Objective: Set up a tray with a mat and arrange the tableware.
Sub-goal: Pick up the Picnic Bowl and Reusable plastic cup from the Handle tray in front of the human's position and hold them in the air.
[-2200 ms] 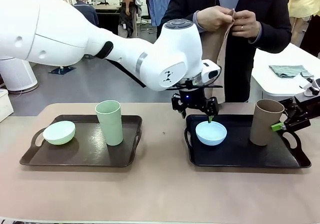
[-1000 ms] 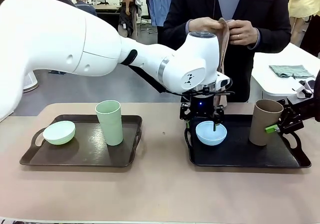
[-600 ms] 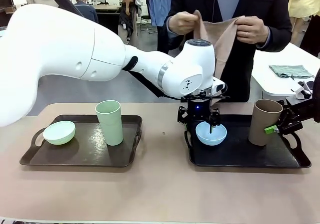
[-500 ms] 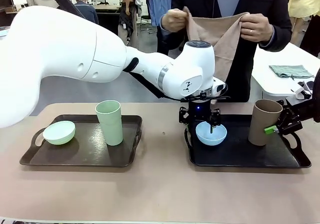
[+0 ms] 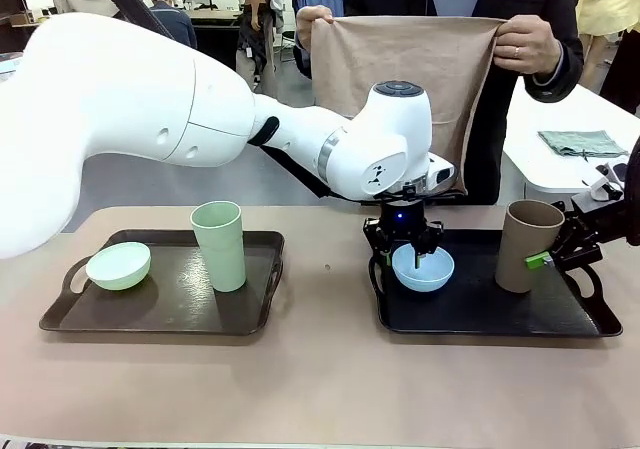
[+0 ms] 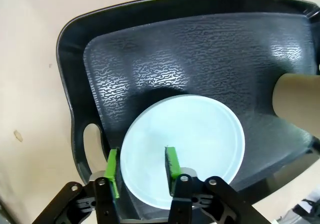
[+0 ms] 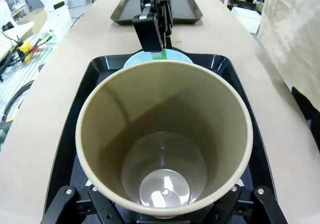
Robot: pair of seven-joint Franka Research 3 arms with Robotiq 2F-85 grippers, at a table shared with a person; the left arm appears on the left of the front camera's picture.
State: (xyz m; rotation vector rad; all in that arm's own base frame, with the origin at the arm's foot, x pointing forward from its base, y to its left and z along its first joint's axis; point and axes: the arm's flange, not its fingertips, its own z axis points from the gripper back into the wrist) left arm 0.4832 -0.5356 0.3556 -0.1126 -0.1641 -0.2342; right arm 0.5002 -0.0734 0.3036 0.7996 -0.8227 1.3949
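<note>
My left gripper [image 5: 405, 257] [image 6: 142, 169] reaches across to the right tray [image 5: 480, 314] and is closing on the left rim of the pale blue bowl [image 5: 430, 271] [image 6: 190, 144], one green pad inside and one outside. The right gripper [image 5: 545, 259] straddles the brown cup [image 5: 525, 244] [image 7: 165, 134], a green pad against its side. Whether both pads press it is hidden by the cup. The person holds a tan mat [image 5: 400, 59] spread out above the far edge. A pale green bowl [image 5: 118, 265] and a pale green cup [image 5: 218, 245] stand on the left tray [image 5: 170, 309].
The two dark trays lie side by side with a bare strip of tan table [image 5: 325, 269] between them and more bare table in front. A white side table [image 5: 570, 159] with a folded cloth stands at the far right.
The left gripper came down onto the blue bowl and is closing on its rim. The person unfolded the mat and holds it wide. The brown cup shifted slightly left with the right gripper.
</note>
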